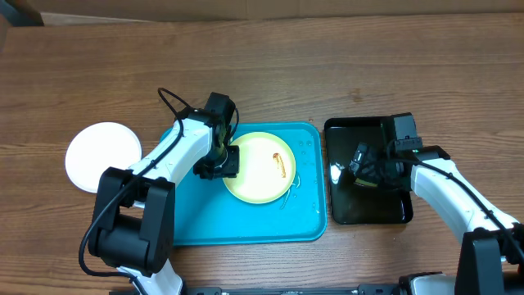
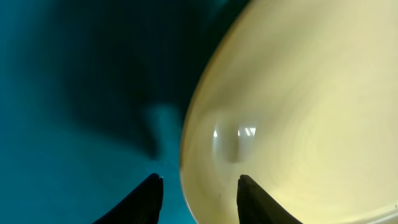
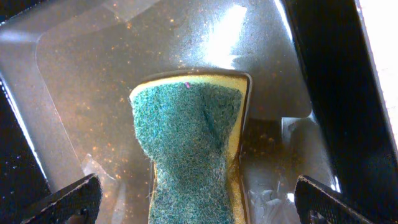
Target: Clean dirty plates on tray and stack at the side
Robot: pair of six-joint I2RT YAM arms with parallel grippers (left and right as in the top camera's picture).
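1. Overhead view: a pale lime-green plate [image 1: 260,168] lies flat in the blue tray [image 1: 246,225], toward the tray's far right part. A reddish-brown smear [image 1: 281,161] streaks the right half of its face.

2. The left gripper [image 1: 219,161] sits at the green plate's left edge. Its white arm [image 1: 168,152] reaches in low across the tray's left side from the near edge of the table [image 1: 270,74].

3. Left wrist view: the two dark fingertips [image 2: 154,196] stand parted astride the plate's rim, one over the tray floor and the other over the plate's glossy face. A strip of blue shows between the outer fingertip and the rim, so the jaws are open and not clamped on the plate. A dark shadow spreads over the tray ahead of the hand.

4. A white plate [image 1: 102,156] rests on the bare table well to the left of that hand, outside the tray. No smears can be made out on it from above.

5. The right gripper [image 1: 364,168] hangs over the black tray [image 1: 368,209], just right of the blue tray, with its arm [image 1: 458,192] bent in from the near right corner.

6. Right wrist view: the right hand's jaws are spread wide, with the fingertips [image 3: 68,199] at the lower corners of the frame. A sponge [image 3: 193,143] with a green scouring face and a yellow edge lies between them on the wet, shiny floor of the black tray, touching neither fingertip.
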